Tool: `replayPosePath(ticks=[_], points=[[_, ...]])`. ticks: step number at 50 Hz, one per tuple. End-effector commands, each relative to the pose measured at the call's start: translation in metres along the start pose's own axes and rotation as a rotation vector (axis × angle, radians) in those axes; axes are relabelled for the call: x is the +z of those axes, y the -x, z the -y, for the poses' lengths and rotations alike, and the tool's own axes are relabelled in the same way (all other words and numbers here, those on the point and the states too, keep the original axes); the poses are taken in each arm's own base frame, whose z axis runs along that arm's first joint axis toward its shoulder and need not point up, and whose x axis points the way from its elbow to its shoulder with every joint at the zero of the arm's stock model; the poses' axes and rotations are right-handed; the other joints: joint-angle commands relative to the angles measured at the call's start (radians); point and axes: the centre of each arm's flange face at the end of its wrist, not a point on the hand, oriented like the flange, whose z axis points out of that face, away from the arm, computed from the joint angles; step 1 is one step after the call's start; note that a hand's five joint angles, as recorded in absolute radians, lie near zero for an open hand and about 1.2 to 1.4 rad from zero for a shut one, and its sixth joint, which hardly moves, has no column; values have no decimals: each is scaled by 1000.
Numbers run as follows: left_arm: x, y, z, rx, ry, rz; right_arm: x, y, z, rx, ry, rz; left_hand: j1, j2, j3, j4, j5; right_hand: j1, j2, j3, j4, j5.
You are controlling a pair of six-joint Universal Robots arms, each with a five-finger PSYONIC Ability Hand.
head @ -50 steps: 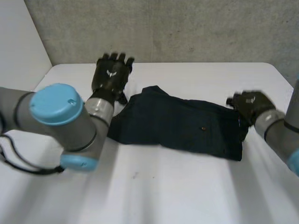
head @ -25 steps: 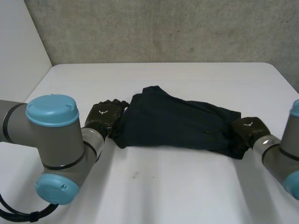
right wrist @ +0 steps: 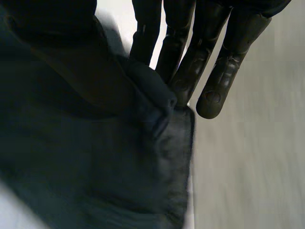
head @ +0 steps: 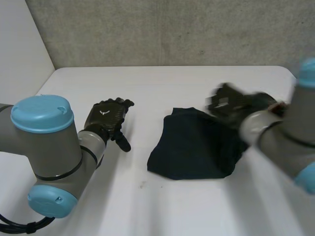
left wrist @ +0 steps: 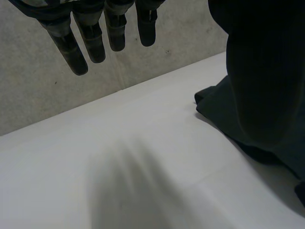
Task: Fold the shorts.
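Note:
The dark navy shorts [head: 194,147] lie bunched in the middle of the white table [head: 197,211], one end doubled over the rest. My right hand [head: 229,104] hovers over their far right part, and the cloth rises up into it. In the right wrist view the shorts [right wrist: 95,157] hang pinched between the thumb and the fingers [right wrist: 190,62]. My left hand [head: 106,118] hovers open over the table, left of the shorts and apart from them. Its straight fingers [left wrist: 90,38] hold nothing, with the shorts' edge [left wrist: 214,106] off to the side.
A grey concrete wall [head: 172,29] runs behind the table's far edge. My left arm's elbow [head: 47,147] stands over the table's near left, and my right arm [head: 285,142] crosses the near right.
My right hand shut on the shorts' right end and carried it left over the rest. The left hand came down beside the shorts' left end and now hovers clear of them.

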Motion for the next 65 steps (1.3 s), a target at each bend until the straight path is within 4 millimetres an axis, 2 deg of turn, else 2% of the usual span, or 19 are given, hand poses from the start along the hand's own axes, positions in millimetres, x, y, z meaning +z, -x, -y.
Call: replayPosePath(ticks=[1, 5, 9, 13, 16, 19, 23, 29, 37, 43, 46, 49, 51, 54, 55, 56, 59, 60, 65], points=[[0, 4, 13, -6, -42, 33, 4, 82, 64, 78, -285, 286, -16, -26, -37, -28, -42, 235, 13, 1, 2, 55], [1, 6, 31, -13, -95, 45, 7, 78, 67, 235, -276, 296, -13, -23, -34, -25, -39, -651, -873, -885, -884, -831], [6, 6, 54, -19, -168, 44, 8, 57, 64, 464, -253, 260, -10, -20, -31, -22, -36, -710, -931, -943, -942, -889], [12, 2, 75, -24, -236, 34, 10, 4, 33, 735, -175, 112, 4, -5, -16, -7, -21, -785, -1006, -1018, -1017, -964], [18, -4, 80, -23, -255, 13, 7, -25, 10, 913, -129, 12, 7, -2, -13, -4, -18, -785, -1006, -1018, -1017, -964], [27, -28, 74, -14, -254, -70, 6, -33, 0, 1004, -109, -25, 13, 4, -7, 1, -13, -785, -1006, -1018, -1017, -964], [39, -55, 55, 3, -216, -170, 10, -30, -9, 1038, -68, -40, 28, 18, 7, 16, 2, -785, -1006, -1018, -1017, -964], [52, -71, 3, 30, -53, -202, 38, 11, -38, 998, 60, 34, 57, 47, 37, 45, 31, -785, -1006, -1018, -1017, -964], [57, -65, -58, 109, 182, -133, 57, 49, -64, 941, 180, 93, 63, 54, 43, 51, 37, -785, -1006, -1018, -1017, -964], [50, -65, -62, 184, 218, -129, 51, 40, -64, 830, 237, 72, 57, 48, 37, 45, 31, -785, -1006, -1018, -1017, -964], [43, -67, -40, 180, 168, -132, 44, 26, -55, 807, 210, 45, 57, 48, 37, 45, 31, -785, -1006, -1018, -1017, -964], [28, -64, 6, 157, 46, -124, 32, -6, -35, 786, 124, -35, 54, 45, 34, 43, 29, -785, -1006, -1018, -1017, -964], [15, -54, 56, 118, -114, -90, 23, -42, -19, 781, 24, -158, 51, 42, 31, 40, 26, -785, -1006, -1018, -1017, -964], [4, -34, 98, 92, -248, -29, 12, -76, -6, 823, -58, -300, 46, 36, 25, 34, 20, -785, -1006, -1018, -1017, -964], [2, -25, 109, 83, -281, -9, 2, -98, -1, 861, -94, -395, 46, 36, 25, 34, 20, -785, -1006, -1018, -1017, -964], [-4, -6, 128, 69, -320, 40, -4, -108, 2, 872, -107, -438, 49, 39, 28, 37, 23, -785, -1006, -1018, -1017, -964], [-19, 18, 148, 61, -336, 98, -27, -135, 8, 899, -88, -560, 63, 53, 43, 51, 37, -785, -1006, -1018, -1017, -964], [-32, 29, 159, 59, -323, 124, -31, -137, 8, 898, -68, -576, 84, 74, 63, 72, 58, -785, -1006, -1018, -1017, -964], [-50, 50, 161, 49, -204, 169, -41, -138, 8, 886, 29, -557, 81, 71, 60, 69, 55, -785, -1006, -1018, -1017, -964]])
